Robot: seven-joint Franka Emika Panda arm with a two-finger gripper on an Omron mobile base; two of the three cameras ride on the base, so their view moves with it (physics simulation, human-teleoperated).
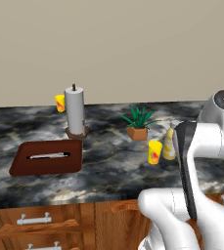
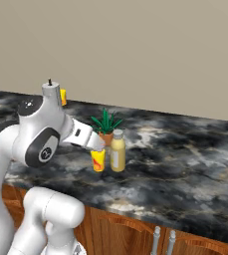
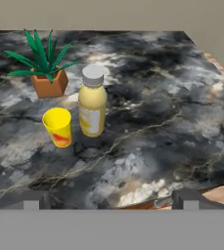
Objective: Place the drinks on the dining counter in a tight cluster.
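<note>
Black-and-grey marbled stone forms the dining counter (image 3: pixel 147 112), running wide below a plain beige wall, with brown drawer fronts under its near edge. In the left base view a brown tray (image 1: pixel 47 157) holding a pen-like item lies at nine o'clock of the scene, and a paper-towel roll (image 1: pixel 75 111) stands upright just behind it, with a small yellow cup (image 1: pixel 59 102) at its far side.

The potted plant (image 3: pixel 46 73) sits at eleven o'clock in the hand view. The yellow juice bottle (image 3: pixel 92 101) stands upright at five o'clock from the plant, near it but apart. A second yellow cup with a red mark (image 3: pixel 58 127) stands just beside the bottle at its eight o'clock; I cannot tell if they touch.

My gripper (image 3: pixel 111 201) shows two dark tips wide apart at the bottom of the hand view, with nothing between them. It hangs short of the bottle, above the near counter edge.

Judgement: the juice bottle is one drink already on the counter; the other two are yet to join it. To do this step well, I should treat this bottle as the cluster anchor, set each next drink upright at its three o'clock side where the stone is bare, and approach from the near edge so that neither cup nor plant is knocked.
</note>
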